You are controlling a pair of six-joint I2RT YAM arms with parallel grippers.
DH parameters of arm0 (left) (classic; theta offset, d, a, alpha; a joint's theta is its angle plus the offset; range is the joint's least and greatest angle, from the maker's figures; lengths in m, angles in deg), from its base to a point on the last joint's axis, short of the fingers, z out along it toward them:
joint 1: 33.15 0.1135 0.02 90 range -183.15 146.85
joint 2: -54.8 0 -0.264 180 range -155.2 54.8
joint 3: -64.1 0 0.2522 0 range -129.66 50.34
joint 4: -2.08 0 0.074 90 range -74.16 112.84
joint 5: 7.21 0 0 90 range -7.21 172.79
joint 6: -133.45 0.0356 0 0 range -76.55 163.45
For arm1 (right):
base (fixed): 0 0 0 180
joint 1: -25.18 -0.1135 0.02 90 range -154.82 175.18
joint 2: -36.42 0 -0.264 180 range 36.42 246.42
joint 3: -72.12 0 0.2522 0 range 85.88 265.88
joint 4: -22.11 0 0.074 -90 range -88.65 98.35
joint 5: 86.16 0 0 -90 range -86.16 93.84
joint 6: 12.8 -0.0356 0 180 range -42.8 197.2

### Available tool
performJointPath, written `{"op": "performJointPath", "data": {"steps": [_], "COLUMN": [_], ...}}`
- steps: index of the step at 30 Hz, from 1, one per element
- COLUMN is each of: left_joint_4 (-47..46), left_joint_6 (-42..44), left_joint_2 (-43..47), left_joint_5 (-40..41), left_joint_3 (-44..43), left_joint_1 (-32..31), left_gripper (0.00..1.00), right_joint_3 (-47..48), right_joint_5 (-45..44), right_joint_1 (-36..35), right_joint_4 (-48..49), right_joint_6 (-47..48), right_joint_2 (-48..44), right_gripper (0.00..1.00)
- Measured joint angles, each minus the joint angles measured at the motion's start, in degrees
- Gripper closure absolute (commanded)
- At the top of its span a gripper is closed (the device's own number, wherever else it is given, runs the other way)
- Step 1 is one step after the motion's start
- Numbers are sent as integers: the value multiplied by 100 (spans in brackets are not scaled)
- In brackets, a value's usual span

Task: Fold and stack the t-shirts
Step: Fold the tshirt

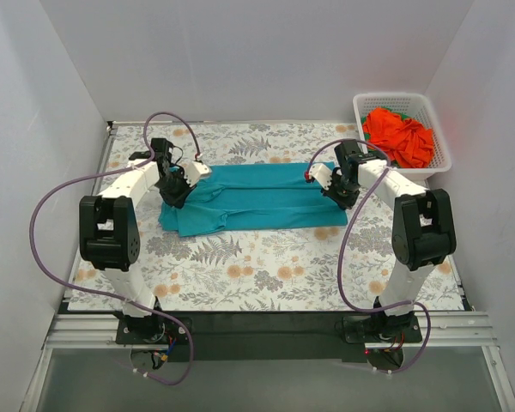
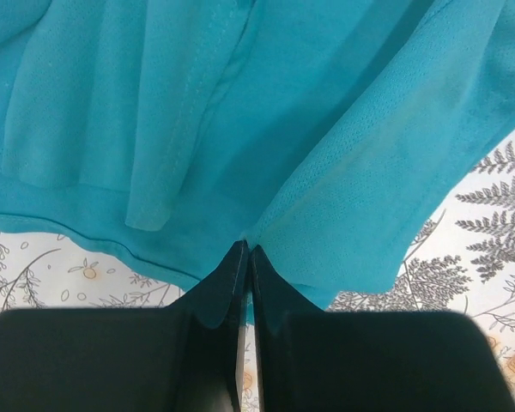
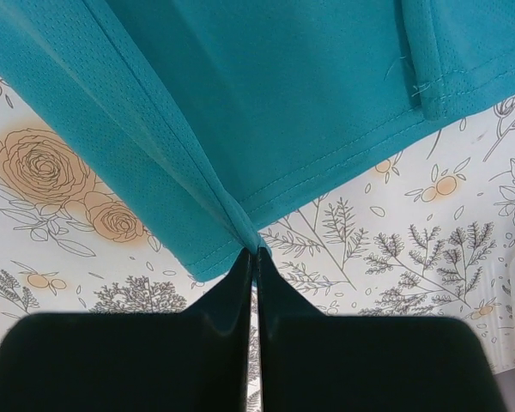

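Observation:
A teal-blue t-shirt (image 1: 257, 199) lies spread across the middle of the floral table, partly folded lengthwise. At its left end my left gripper (image 1: 175, 194) is shut on a pinch of the teal cloth (image 2: 326, 154), which hangs in folds above the black fingers (image 2: 275, 292). My right gripper (image 1: 339, 192) is shut on the shirt's right hem; the stitched edge (image 3: 326, 163) gathers right at its fingertips (image 3: 270, 283). An orange-red t-shirt (image 1: 399, 137) lies bunched in the white basket (image 1: 365, 107), with a bit of green cloth (image 1: 405, 112) behind it.
The basket stands at the back right corner against the white wall. White walls close in the table on three sides. Purple cables (image 1: 47, 215) loop beside both arms. The floral tablecloth (image 1: 257, 266) runs to the near edge in front of the shirt.

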Motion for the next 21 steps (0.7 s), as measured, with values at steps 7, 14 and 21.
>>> {"op": "performJointPath", "data": {"steps": [7, 14, 21], "left_joint_4": [7, -17, -127], "left_joint_6": [22, 31, 31], "left_joint_2": [-328, -448, -448], "left_joint_5": [37, 66, 133], "left_joint_3": [-378, -503, -496], "left_joint_1": [0, 0, 0], "left_gripper": [100, 100, 100], "right_joint_3": [133, 289, 426], "right_joint_5": [2, 4, 22], "right_joint_1": [39, 70, 81], "right_joint_4": [-11, -24, -20], "right_joint_6": [4, 2, 2], "right_joint_2": [245, 321, 361], "right_gripper": [99, 99, 99]}}
